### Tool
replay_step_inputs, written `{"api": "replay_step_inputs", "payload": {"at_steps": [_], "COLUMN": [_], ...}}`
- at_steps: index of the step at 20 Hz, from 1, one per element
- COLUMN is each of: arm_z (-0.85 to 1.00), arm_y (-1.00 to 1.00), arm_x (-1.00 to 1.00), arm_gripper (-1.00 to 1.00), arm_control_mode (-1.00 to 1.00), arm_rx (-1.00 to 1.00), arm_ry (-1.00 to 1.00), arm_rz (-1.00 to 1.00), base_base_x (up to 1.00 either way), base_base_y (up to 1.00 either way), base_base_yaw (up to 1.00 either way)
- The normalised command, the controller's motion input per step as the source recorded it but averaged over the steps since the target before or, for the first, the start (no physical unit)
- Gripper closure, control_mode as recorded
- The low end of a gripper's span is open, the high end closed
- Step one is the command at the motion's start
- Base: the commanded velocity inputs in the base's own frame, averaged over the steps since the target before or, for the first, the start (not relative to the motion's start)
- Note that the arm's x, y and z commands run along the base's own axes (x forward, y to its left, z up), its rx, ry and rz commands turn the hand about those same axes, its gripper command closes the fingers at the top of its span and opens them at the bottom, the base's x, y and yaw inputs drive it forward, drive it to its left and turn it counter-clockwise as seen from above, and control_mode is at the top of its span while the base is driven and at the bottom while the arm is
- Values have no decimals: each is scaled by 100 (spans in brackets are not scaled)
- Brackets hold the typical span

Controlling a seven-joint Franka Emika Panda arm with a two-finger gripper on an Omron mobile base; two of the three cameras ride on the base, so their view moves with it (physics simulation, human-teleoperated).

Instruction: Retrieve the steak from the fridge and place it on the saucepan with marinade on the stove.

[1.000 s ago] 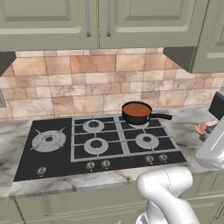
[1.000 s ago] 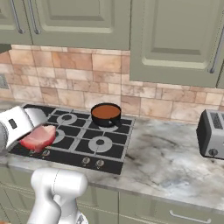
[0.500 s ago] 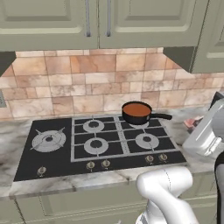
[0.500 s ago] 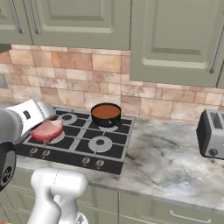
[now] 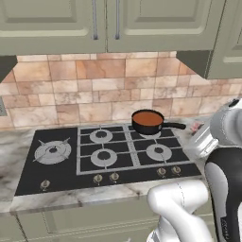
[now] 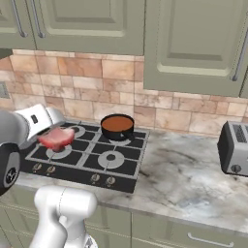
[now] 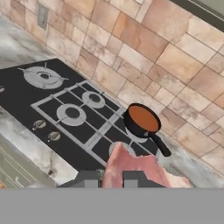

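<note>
Item 1. My two-finger gripper (image 7: 110, 179): jaws drawn in close around the small pink-red raw steak (image 7: 133, 168), which sits clamped between the dark fingertips (image 7: 87, 178) and juts out beyond them toward 12 o'clock in the hand view. In the right base view the same steak (image 6: 56, 138) hangs in the air at the end of my white wrist, above the front burners at the left side of the cooktop.

Item 2. Flat black gas stove (image 5: 71, 168) with grey grates and small front knobs, set into a mottled grey stone counter (image 6: 184, 179).

Item 3. Small round dark saucepan (image 7: 141, 121) holding orange-brown marinade, on a rear burner, handle pointing toward 4 o'clock in the hand view. It lies just beyond the steak, at about 12 o'clock from it, apart and not touching. In the right base view the pan (image 6: 117, 126) stands at 2 o'clock from the held steak.

Item 4. Silver toaster (image 6: 234, 147) on the counter, well apart from the stove.
</note>
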Motion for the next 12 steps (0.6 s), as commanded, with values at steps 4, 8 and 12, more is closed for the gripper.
{"api": "replay_step_inputs", "payload": {"at_steps": [4,8,12], "arm_z": [-10,-19,-9], "arm_y": [0,0,0], "arm_x": [30,23,21], "arm_gripper": [100,100,100], "arm_control_mode": [-100,-100,-100], "arm_rx": [0,0,0], "arm_ry": [-1,-2,0], "arm_rz": [-14,-11,-9], "base_base_x": [0,0,0], "base_base_y": [0,0,0], "base_base_yaw": [0,0,0]}}
